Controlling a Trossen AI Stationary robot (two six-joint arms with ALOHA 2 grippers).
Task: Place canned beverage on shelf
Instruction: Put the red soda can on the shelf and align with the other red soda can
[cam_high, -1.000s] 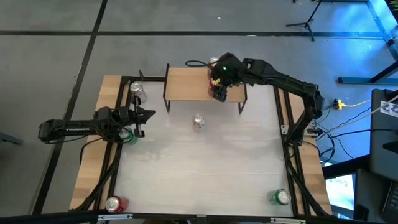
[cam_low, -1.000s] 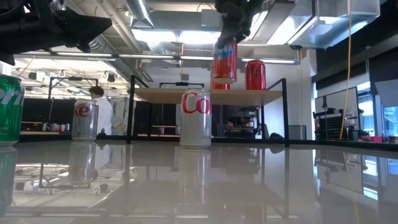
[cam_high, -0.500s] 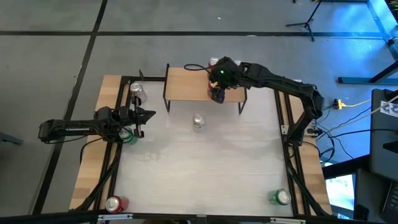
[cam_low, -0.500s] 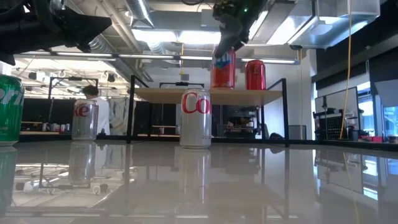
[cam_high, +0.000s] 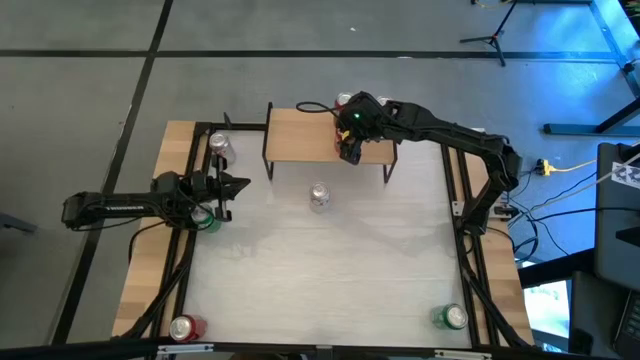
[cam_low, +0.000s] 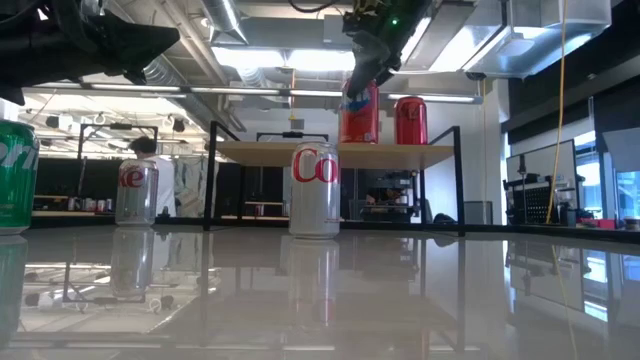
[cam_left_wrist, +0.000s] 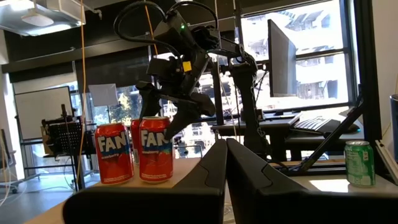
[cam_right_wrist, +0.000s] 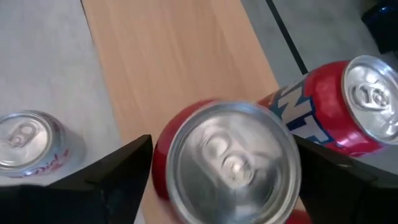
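Note:
A red Fanta can (cam_right_wrist: 230, 162) stands upright on the right end of the small wood-topped shelf (cam_high: 300, 135). A second red can (cam_right_wrist: 348, 106) stands beside it. My right gripper (cam_high: 350, 135) reaches down over the first can from above, with one finger on each side of its top. The low view shows both cans, the first can (cam_low: 360, 115) and the second can (cam_low: 410, 120), on the shelf top (cam_low: 300, 150). My left gripper (cam_high: 240, 185) is shut and empty above the table's left side, near a green can (cam_high: 207, 218). My right gripper is opening around the red can near its top rim, letting go of it. The fingers (cam_left_wrist: 146, 102) slant down from above. The can is upright with its base on the shelf top.
A silver Coke can (cam_high: 320, 195) stands on the table in front of the shelf, and another silver can (cam_high: 220, 145) stands at the far left. A red can (cam_high: 185, 328) and a green can (cam_high: 450, 318) stand near the front corners. The left half of the shelf is bare wood.
My right gripper has gone down and a little toward the far edge with the red can. The can hung tilted above the shelf a second ago. It now stands upright on the shelf top beside the other red can.

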